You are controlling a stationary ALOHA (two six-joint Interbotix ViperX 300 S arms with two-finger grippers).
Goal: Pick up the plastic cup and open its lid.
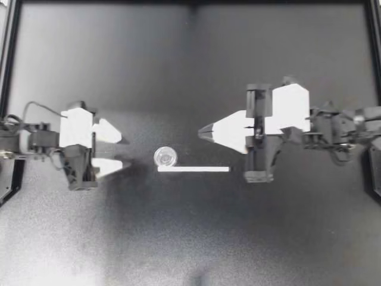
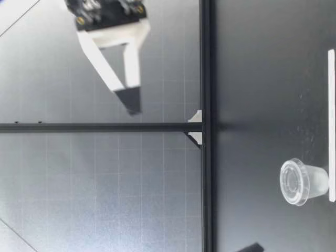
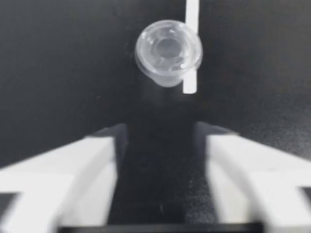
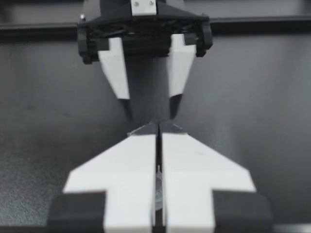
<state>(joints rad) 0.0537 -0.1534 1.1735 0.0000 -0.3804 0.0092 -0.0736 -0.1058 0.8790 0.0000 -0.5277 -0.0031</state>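
Note:
A small clear plastic cup with its lid on stands upright on the black table, touching the end of a white strip. My left gripper is open, a short way off, its fingers pointing at the cup. In the left wrist view the cup sits ahead of the open gripper, apart from it. My right gripper is shut on nothing, beyond the cup and a little to the far side. The low view shows the cup on the table. The right wrist view shows only a sliver of the cup between the fingers.
The white strip lies flat beside the cup. A gripper with fingers together hangs well above the table in the low view. From the right wrist view, my left gripper faces my shut right gripper. Black frame rails border the table.

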